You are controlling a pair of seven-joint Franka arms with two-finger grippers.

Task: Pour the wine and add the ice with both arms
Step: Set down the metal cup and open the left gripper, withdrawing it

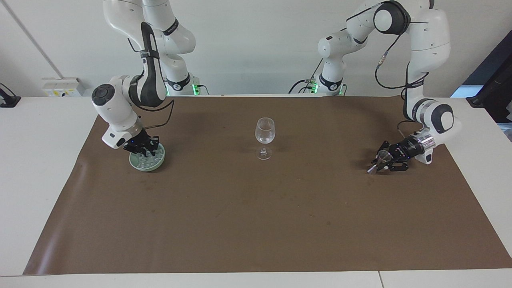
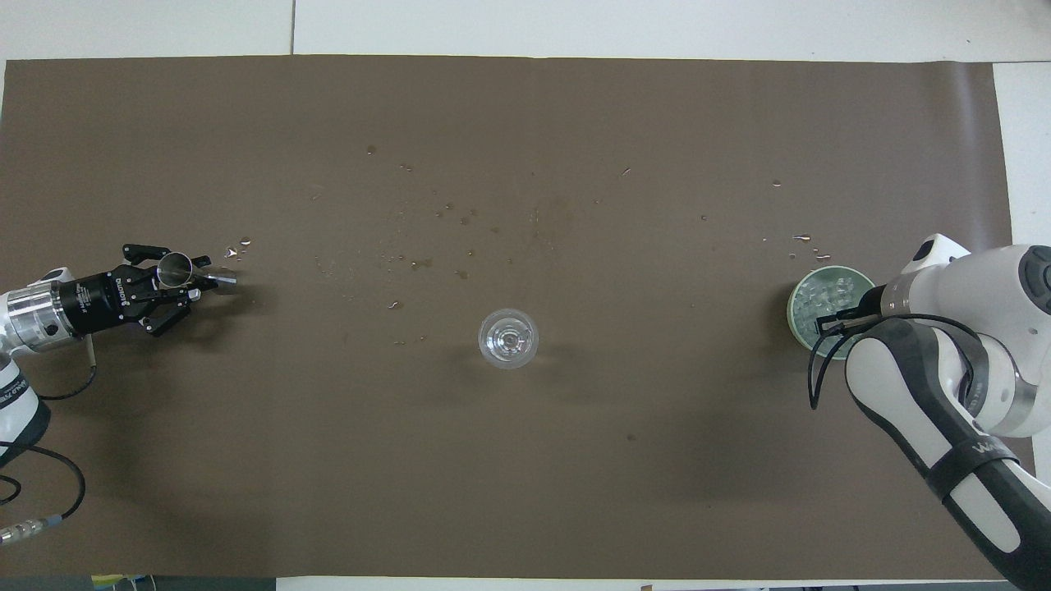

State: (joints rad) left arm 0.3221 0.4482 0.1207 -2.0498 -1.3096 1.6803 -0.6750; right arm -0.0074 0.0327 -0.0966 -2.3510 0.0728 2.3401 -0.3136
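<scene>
Two arms work at opposite ends of the brown mat [image 1: 256, 224]. From across the table, the right gripper [image 1: 143, 151] dips into the green dish [image 1: 147, 162] of ice [image 1: 146, 161], closing, though I cannot tell whether it holds a cube. The wine glass [image 1: 264, 136] stands mid-table.

From overhead, the left gripper [image 2: 182, 279] grasps a small tilted metal cup [image 2: 175, 268] low over the mat; its fingers' spread is unclear. Ice [image 2: 829, 294] fills the dish [image 2: 795, 316].

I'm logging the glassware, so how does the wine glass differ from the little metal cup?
The wine glass is clear and stemmed; the metal cup is opaque and shiny. The glass stands upright alone mid-mat; the cup tilts at the left gripper, toward the left arm's end. The cup is smaller. Both have round open mouths.
</scene>
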